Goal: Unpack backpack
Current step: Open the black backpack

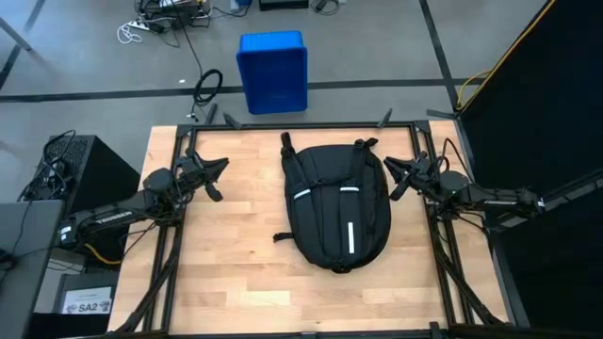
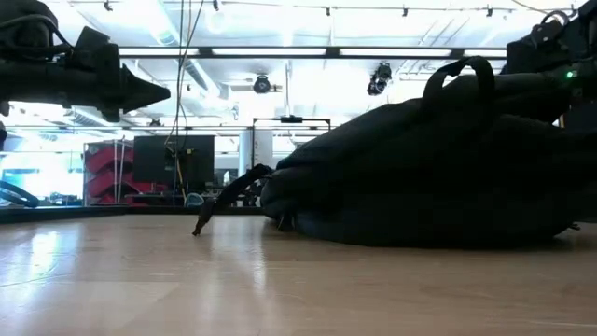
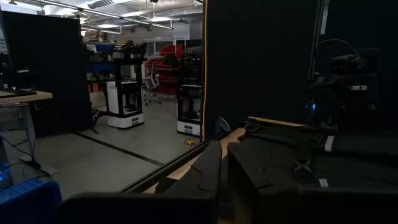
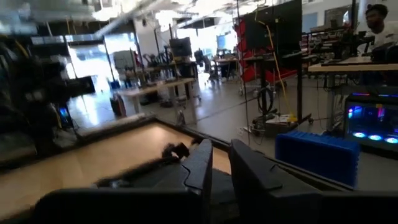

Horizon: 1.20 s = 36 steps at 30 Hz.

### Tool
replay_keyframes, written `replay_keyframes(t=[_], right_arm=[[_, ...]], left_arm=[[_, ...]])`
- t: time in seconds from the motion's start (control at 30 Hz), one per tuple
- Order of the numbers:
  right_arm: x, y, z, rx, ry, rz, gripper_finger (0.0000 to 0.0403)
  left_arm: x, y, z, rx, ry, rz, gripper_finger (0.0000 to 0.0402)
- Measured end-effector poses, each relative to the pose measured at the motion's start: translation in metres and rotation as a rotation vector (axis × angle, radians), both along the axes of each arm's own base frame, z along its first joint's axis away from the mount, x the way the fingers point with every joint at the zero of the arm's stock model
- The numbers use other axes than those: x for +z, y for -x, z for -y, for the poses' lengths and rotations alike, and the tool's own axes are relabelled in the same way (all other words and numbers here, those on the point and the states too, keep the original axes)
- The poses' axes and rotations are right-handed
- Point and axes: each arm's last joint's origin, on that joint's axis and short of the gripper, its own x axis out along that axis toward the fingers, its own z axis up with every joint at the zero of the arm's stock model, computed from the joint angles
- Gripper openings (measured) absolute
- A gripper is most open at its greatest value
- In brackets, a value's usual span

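wooden table (image 1: 226, 273): backpack (image 1: 336, 212) centred between left hand (image 1: 215, 176), right hand (image 1: 398, 176).

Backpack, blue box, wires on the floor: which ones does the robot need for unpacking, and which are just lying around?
For the job:
- backpack, closed, lying mid-table
- left gripper, shut, empty, beside it
- right gripper, shut, empty, on its other side

Just lying about:
- blue plastic bin on the floor
- cables on the floor

My backpack (image 1: 336, 207) is black all over, with thin white reflective strips and black straps. The desk (image 1: 226, 264) beneath it is pale wood in plank stripes, framed in black. Beyond its far edge sits a bright blue ribbed bin (image 1: 272, 71) on grey floor (image 1: 377, 47).
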Motion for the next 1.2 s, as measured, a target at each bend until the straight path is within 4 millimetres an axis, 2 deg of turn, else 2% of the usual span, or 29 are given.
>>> replay_keyframes(t=[0.17, 0.27, 0.43, 0.6, 0.7, 0.8, 0.87, 1.0, 1.2], right_arm=[[0.004, -0.002, -0.003, 0.137, -0.240, 0.221, 0.0025], [0.010, -0.001, -0.004, 0.215, -0.288, 0.324, 0.0025], [0.016, -0.003, -0.012, 0.443, -0.274, 0.348, 0.0030], [0.018, -0.005, -0.021, 0.622, -0.334, 0.353, 0.0034], [0.029, -0.004, -0.029, 0.781, -0.264, 0.422, 0.0031], [0.044, 0.000, -0.040, 0.925, -0.051, 0.499, 0.0024], [0.053, -0.001, -0.047, 0.964, 0.060, 0.462, 0.0023], [0.064, -0.012, -0.060, 0.885, 0.147, 0.330, 0.0022], [0.075, -0.051, -0.082, 0.493, 0.177, -0.034, 0.0024]], left_arm=[[0.000, 0.000, 0.000, 0.000, 0.000, 0.000, 0.0000], [0.000, 0.000, 0.000, 0.000, 0.000, 0.000, 0.0000], [0.000, 0.000, 0.000, 0.000, 0.000, 0.000, 0.0000], [0.000, 0.000, 0.000, 0.000, 0.000, 0.000, 0.0000], [0.000, 0.000, 0.000, 0.000, 0.000, 0.000, 0.0000], [0.000, 0.000, 0.000, 0.000, 0.000, 0.000, 0.0000], [0.000, 0.000, 0.000, 0.000, 0.000, 0.000, 0.0000], [0.000, 0.000, 0.000, 0.000, 0.000, 0.000, 0.0000], [0.000, 0.000, 0.000, 0.000, 0.000, 0.000, 0.0000]])
